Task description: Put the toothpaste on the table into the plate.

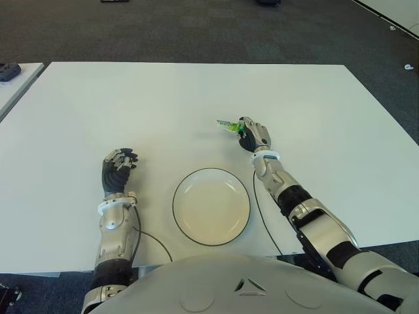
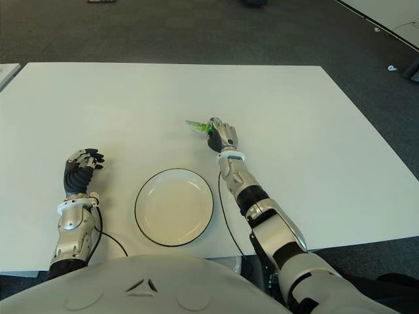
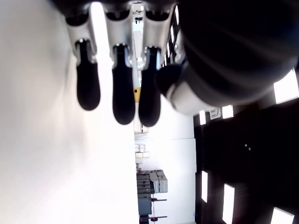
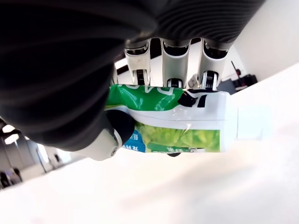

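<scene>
A green and white toothpaste tube [image 1: 230, 125] sticks out leftward from my right hand [image 1: 252, 134], a little beyond the plate's far right side. In the right wrist view the fingers and thumb wrap the tube [image 4: 177, 126], its white cap end just above the table. The white plate [image 1: 211, 206] with a dark rim sits near the table's front edge and holds nothing. My left hand [image 1: 118, 167] shows to the left of the plate, fingers relaxed and holding nothing [image 3: 117, 93].
The white table [image 1: 163, 98] stretches far beyond the hands. Thin black cables [image 1: 262, 216] run from each wrist toward the front edge beside the plate. A second table's corner with a dark object [image 1: 10, 70] shows at the far left. Dark carpet lies beyond.
</scene>
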